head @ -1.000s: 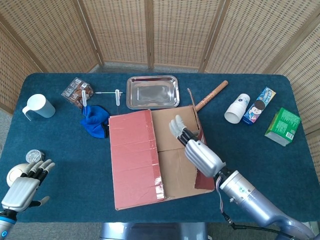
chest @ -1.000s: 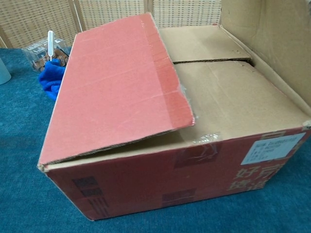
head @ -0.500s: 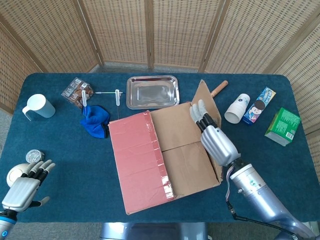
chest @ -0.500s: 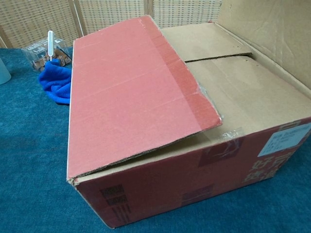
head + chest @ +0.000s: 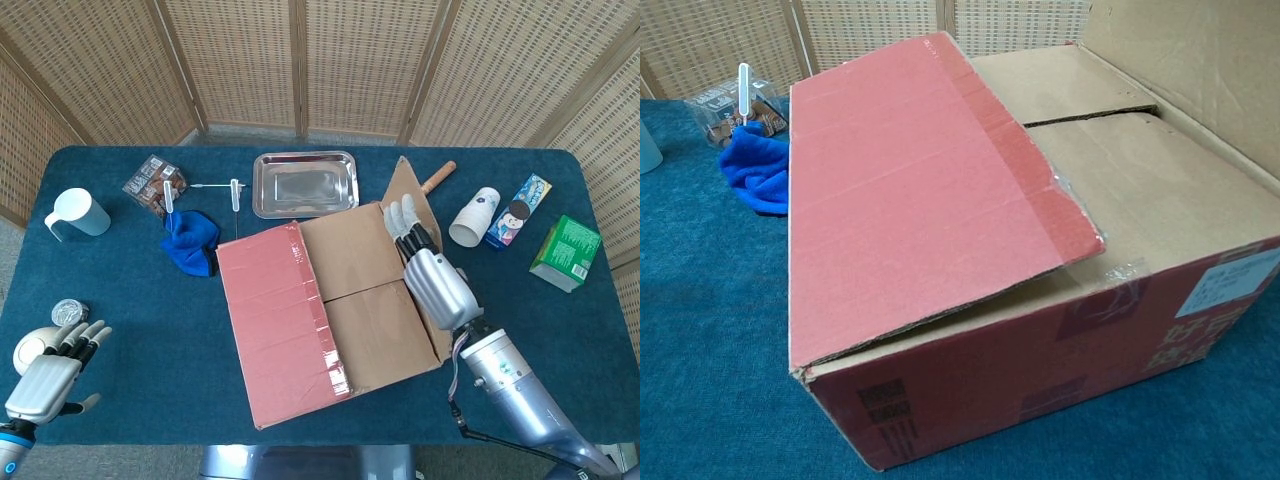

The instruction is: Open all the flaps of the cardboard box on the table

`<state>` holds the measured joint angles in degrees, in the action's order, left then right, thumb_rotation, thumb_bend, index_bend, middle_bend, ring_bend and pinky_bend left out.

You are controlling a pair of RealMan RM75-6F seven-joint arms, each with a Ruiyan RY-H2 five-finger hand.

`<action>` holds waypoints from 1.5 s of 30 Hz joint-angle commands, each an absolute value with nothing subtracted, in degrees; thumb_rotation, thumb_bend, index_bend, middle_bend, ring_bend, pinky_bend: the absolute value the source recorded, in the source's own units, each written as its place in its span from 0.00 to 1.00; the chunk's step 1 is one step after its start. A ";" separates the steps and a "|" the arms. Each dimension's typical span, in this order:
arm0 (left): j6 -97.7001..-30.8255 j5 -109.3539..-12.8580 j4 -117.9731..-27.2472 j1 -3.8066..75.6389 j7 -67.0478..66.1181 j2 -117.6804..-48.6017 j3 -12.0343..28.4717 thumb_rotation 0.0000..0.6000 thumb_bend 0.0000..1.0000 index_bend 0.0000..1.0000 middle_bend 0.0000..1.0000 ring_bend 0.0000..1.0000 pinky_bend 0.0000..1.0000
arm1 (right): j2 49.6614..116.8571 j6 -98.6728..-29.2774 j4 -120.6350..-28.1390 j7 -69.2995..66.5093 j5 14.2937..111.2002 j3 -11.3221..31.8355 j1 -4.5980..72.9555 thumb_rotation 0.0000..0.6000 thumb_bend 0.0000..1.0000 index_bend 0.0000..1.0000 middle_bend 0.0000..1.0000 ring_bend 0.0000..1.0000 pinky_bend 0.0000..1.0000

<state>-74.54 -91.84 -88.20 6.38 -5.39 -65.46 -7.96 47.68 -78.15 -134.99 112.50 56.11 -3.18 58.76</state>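
cardboard box [image 5: 330, 310] | R flap [image 5: 405, 190] raised, right hand [image 5: 432, 280] flat against it, grasping nothing | red L flap [image 5: 278, 325] + 2 inner flaps [image 5: 370, 300] lay shut | left hand [image 5: 45, 375] idle, fingers spread | approx. one of four done

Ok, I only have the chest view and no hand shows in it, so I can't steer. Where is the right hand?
Observer: The right hand is at the box's right edge, against the raised right flap.
Operator: And the left hand?
Observer: The left hand is near the table's front left corner, fingers spread, holding nothing.
Operator: Anything behind the box?
Observer: A metal tray lies just beyond it.
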 commanded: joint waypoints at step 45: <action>-73.79 -91.51 -87.78 6.69 -4.50 -65.67 -8.12 1.00 0.00 0.00 0.00 0.00 0.00 | 55.14 -90.54 -134.00 137.34 48.45 -4.69 60.09 1.00 0.00 0.00 0.00 0.00 0.00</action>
<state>-73.79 -91.51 -87.78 6.69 -4.52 -65.67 -8.12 55.02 -90.40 -134.24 137.12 48.59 -4.59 59.96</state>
